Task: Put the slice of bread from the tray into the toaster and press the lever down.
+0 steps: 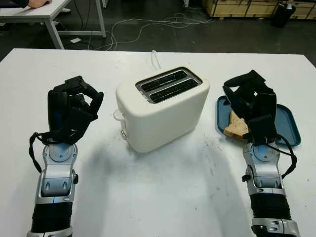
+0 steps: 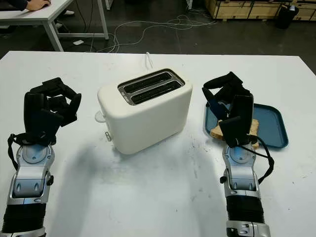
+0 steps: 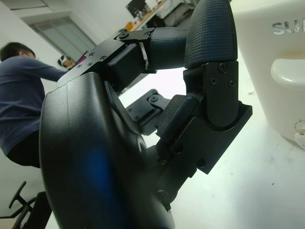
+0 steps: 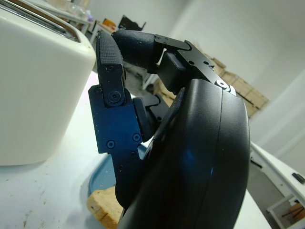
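Note:
A cream two-slot toaster point(image 1: 163, 108) stands mid-table with both slots empty, its lever point(image 1: 118, 116) up on the end facing my left hand. To its right a slice of bread point(image 1: 236, 126) lies at the near-left end of a blue tray point(image 1: 289, 123). My right hand point(image 1: 242, 91) hovers well above that end of the tray with its fingers curled around nothing; the bread point(image 4: 102, 207) sits below its palm, part-hidden. My left hand point(image 1: 86, 98) is raised left of the toaster, curled and holding nothing, a short way from the lever point(image 3: 288, 74).
The white table point(image 1: 148, 197) has bare room in front of the toaster and between my arms. A white cable point(image 1: 155, 59) runs off behind the toaster. A person point(image 3: 19, 95) sits at another table point(image 1: 49, 12) at the far left.

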Action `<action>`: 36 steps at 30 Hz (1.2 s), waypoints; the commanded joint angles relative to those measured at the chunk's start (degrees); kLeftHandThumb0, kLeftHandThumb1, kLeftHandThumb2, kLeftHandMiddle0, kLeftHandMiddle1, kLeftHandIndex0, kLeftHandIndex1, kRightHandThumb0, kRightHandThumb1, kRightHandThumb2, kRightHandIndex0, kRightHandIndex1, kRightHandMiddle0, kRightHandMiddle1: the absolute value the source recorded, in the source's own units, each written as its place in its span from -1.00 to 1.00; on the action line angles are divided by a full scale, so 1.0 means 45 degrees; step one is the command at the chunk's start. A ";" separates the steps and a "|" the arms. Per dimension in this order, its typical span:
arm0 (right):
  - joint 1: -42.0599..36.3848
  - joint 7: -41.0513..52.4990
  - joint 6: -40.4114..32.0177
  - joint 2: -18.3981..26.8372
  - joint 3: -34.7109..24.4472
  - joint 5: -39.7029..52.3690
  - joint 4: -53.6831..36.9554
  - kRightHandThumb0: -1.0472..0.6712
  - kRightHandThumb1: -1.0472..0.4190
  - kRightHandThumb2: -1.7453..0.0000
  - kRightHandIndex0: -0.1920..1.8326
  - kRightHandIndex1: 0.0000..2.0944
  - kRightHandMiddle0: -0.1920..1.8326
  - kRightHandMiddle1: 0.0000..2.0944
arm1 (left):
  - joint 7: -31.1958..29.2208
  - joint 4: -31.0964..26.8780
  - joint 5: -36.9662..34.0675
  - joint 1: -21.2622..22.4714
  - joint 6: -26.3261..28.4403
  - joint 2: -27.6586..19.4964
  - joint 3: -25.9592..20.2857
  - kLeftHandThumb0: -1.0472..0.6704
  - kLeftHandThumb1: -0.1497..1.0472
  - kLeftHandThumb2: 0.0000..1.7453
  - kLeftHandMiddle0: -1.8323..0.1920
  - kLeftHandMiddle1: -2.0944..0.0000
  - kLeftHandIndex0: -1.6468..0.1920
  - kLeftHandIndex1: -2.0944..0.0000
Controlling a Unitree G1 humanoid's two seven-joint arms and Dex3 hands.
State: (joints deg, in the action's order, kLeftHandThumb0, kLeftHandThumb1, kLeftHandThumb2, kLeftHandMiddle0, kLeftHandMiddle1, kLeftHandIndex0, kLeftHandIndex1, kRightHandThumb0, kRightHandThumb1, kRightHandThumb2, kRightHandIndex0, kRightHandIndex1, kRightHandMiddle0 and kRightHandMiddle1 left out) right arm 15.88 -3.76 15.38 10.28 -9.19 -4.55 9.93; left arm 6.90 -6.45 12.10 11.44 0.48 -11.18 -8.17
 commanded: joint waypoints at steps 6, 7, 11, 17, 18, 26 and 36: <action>-0.0044 0.0024 -0.0094 0.0115 -0.0021 0.0015 -0.0134 -0.31 -0.83 0.80 -0.07 0.63 -0.16 0.31 | 0.0045 0.0046 0.0054 -0.0058 -0.0294 -0.0035 0.0099 -0.77 0.17 -0.03 -0.48 -0.36 -0.39 -0.35; -0.0042 0.0031 -0.0064 0.0123 -0.0010 -0.0003 -0.0106 -0.31 -0.83 0.80 -0.07 0.63 -0.16 0.32 | 0.0023 0.0076 0.0026 -0.0035 -0.0324 -0.0048 0.0093 -0.77 0.17 -0.03 -0.48 -0.36 -0.39 -0.35; -0.0063 0.0036 0.0130 0.0161 0.0069 -0.0147 0.0024 -0.29 -0.83 0.79 -0.09 0.66 -0.20 0.39 | -0.0085 -0.0047 -0.0066 -0.0044 -0.0123 -0.0071 0.0032 -0.78 0.17 -0.03 -0.47 -0.37 -0.40 -0.36; -0.0854 -0.0651 0.1240 0.0977 0.0020 -0.1690 -0.0246 -0.34 -0.83 0.90 -0.08 0.26 -0.06 -0.17 | -0.0003 -0.0051 -0.0026 -0.0040 -0.0099 -0.0029 0.0017 -0.77 0.17 -0.03 -0.47 -0.37 -0.40 -0.36; -0.1117 -0.0845 0.1428 0.1210 -0.0052 -0.2088 -0.0386 -0.35 -0.83 0.93 -0.07 0.14 -0.03 -0.30 | -0.0006 -0.0021 -0.0025 -0.0031 -0.0137 -0.0038 0.0022 -0.78 0.17 -0.03 -0.47 -0.37 -0.40 -0.36; -0.3211 -0.2389 0.0586 0.3400 -0.0358 -0.6744 -0.2322 -0.51 -0.78 0.99 -0.37 -0.25 -0.07 -0.95 | -0.0007 0.0078 -0.0038 0.0015 -0.0294 -0.0117 -0.0030 -0.77 0.16 -0.02 -0.47 -0.37 -0.40 -0.36; -0.3982 -0.0493 -0.2691 0.4947 0.0550 -0.9820 -0.2896 -0.63 -0.72 1.00 -0.76 -0.39 -0.54 -1.00 | 0.0013 0.0057 -0.0033 0.0030 -0.0267 -0.0109 -0.0052 -0.77 0.15 -0.01 -0.47 -0.37 -0.38 -0.37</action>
State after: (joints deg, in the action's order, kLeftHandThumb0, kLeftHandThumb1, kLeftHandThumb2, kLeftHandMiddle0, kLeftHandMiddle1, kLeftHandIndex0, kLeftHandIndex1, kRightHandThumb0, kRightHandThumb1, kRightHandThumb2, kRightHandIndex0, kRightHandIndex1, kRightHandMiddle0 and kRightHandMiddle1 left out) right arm -2.16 -7.43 4.77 31.67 -7.66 -48.11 -2.46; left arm 6.86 -6.38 12.12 11.45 0.07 -11.34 -8.36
